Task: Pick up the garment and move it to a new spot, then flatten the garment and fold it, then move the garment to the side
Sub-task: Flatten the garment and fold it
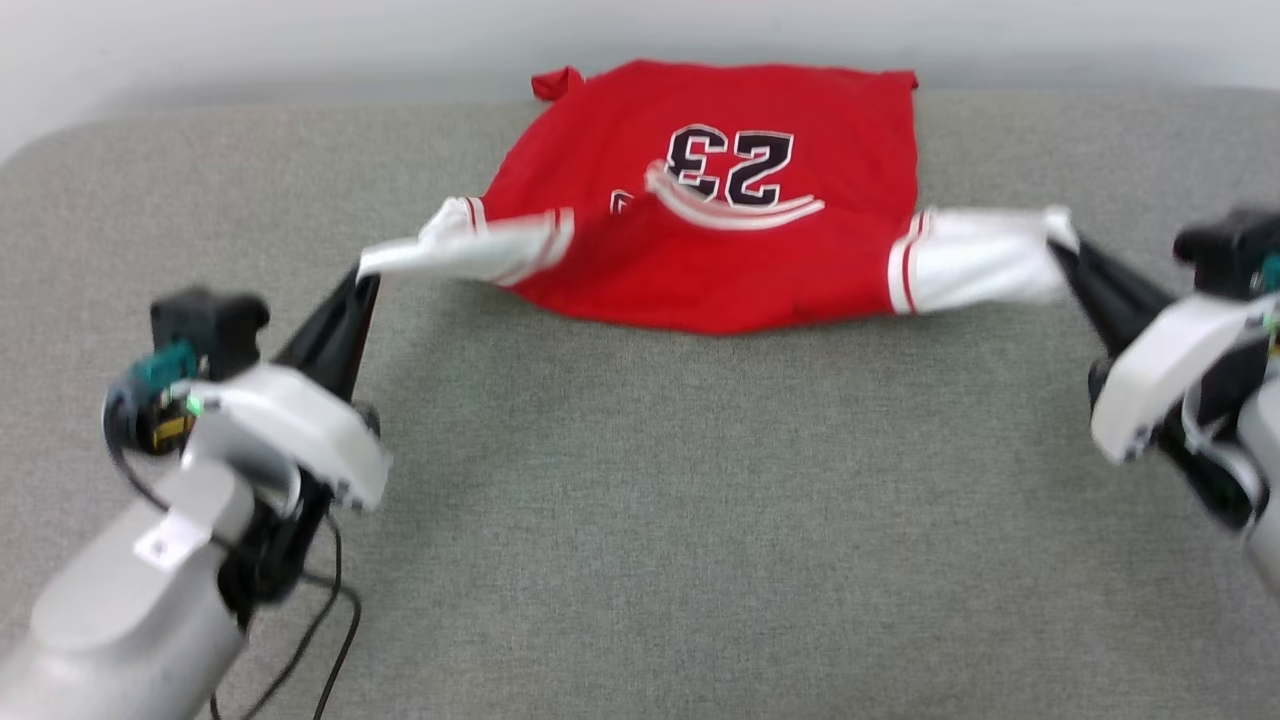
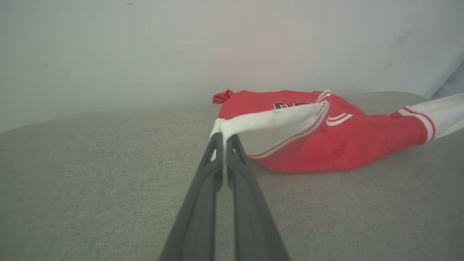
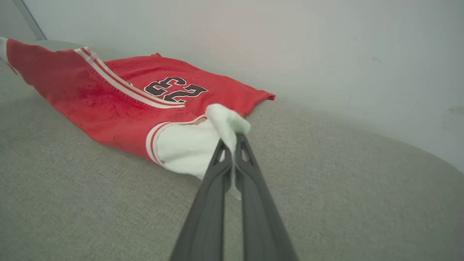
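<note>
The garment (image 1: 700,220), a red T-shirt with white sleeves and a dark "23", lies spread toward the far edge of the grey cushioned surface (image 1: 640,480). Its hem is at the far side and its collar trim curves across the middle. My left gripper (image 1: 362,272) is shut on the tip of the left white sleeve (image 2: 268,130), which is lifted and stretched outward. My right gripper (image 1: 1058,240) is shut on the tip of the right white sleeve (image 3: 188,145), also pulled taut. The shirt body (image 3: 119,98) sags between the two raised sleeves.
A pale wall (image 1: 300,40) rises directly behind the surface's far edge, close to the shirt's hem. Black cables (image 1: 330,620) hang under my left forearm. Bare grey fabric stretches between the shirt and the near edge.
</note>
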